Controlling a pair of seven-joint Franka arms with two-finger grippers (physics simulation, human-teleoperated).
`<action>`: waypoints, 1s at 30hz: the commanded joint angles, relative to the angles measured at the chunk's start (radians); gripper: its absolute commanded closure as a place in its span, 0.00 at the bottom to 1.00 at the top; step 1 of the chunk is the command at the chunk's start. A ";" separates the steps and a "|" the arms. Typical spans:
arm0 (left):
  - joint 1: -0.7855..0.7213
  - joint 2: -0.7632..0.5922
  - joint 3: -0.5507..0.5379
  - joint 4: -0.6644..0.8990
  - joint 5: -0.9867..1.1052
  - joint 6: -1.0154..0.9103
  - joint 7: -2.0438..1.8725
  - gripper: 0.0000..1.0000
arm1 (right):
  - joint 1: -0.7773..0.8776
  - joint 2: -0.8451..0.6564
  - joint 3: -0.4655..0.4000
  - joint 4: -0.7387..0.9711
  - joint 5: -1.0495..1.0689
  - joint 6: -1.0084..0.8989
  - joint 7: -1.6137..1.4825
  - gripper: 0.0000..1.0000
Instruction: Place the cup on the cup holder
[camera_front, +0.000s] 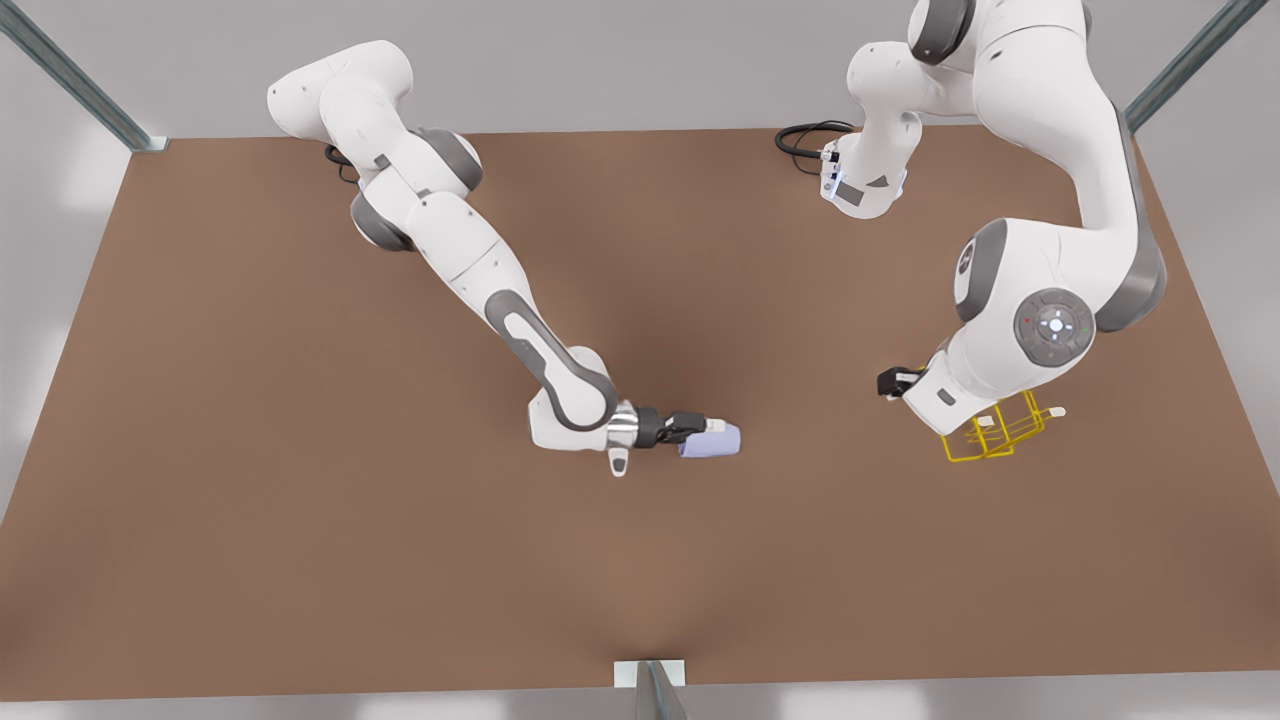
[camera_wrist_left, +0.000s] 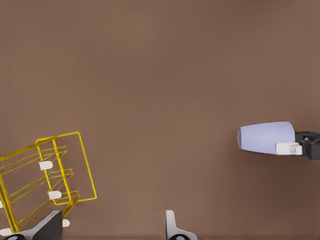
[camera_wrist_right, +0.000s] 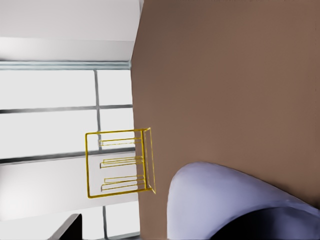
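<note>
I'm holding the lavender cup (camera_front: 712, 440) sideways in my right gripper (camera_front: 700, 428), fingers clamped on it, long axis level, pointing toward the yellow cup holder (camera_front: 995, 435). My left gripper (camera_wrist_left: 112, 227) is waiting above it, fingers spread.

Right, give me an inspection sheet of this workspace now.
Surface: brown table, bare.
Job's things: cup on its side in the right gripper, apart from the yellow cup holder.
Clutter: nothing seen.
Grippers: right gripper shut on the cup; left gripper open, close beside the cup holder.
Cables: black loops at the arm bases.
Surroundings: metal frame posts, grey walls.
</note>
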 joint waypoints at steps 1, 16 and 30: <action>0.000 0.001 0.000 0.000 0.001 0.002 -0.014 0.00 | -0.006 -0.007 -0.006 -0.020 0.000 -0.003 -0.147 0.13; -0.153 0.097 -0.002 0.008 -0.166 0.092 0.429 0.00 | -0.352 -0.635 -0.317 -0.487 -0.831 -0.540 0.058 0.04; -0.236 0.251 -0.008 -0.113 -0.143 0.569 1.617 0.00 | -0.597 -0.916 -0.267 -0.164 -1.675 -0.865 0.659 0.00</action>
